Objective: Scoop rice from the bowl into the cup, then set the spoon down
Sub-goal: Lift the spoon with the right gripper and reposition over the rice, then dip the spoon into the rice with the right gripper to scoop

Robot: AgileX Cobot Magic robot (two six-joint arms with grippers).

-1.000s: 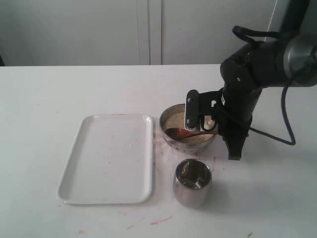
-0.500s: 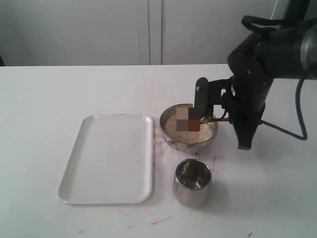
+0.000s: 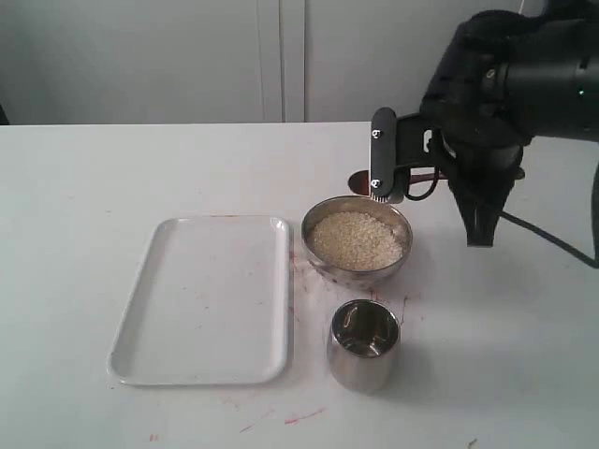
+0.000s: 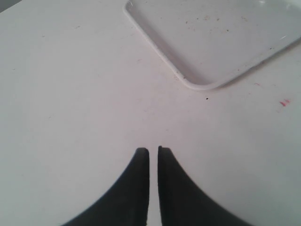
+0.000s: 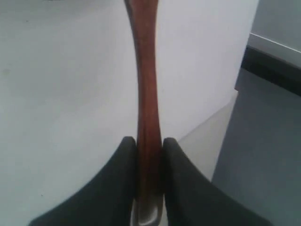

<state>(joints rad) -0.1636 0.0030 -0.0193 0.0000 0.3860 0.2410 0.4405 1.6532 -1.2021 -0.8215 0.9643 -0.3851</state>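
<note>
Spoon (image 3: 360,181) is out of the bowl (image 3: 356,274) now. A second ago its head was down in the rice (image 3: 356,239). My right arm has lifted, and the spoon hangs clear above the far rim, roughly level.

Right claw (image 5: 149,142) is clamped on the handle, jaws pressed to both sides, no slip visible. Can't tell if the head actually carries grains: it's small, dark and half hidden behind the claw. Rice in the bowl looks full and even, and the bowl hasn't shifted.

Cup (image 3: 363,344) stands upright on the bench (image 3: 94,187) just in front of the bowl, with no rice inside that I can see. So I read the dig stroke as done and the transfer as not.

Next I'd carry the head back across the bowl to the cup mouth and tip. The mouth is narrow, so spilling onto the bench is the risk.

Left claw (image 4: 153,151) is idle, jaws closed to a sliver, holding nothing, low over bare bench near the tray (image 4: 186,82) corner.
</note>
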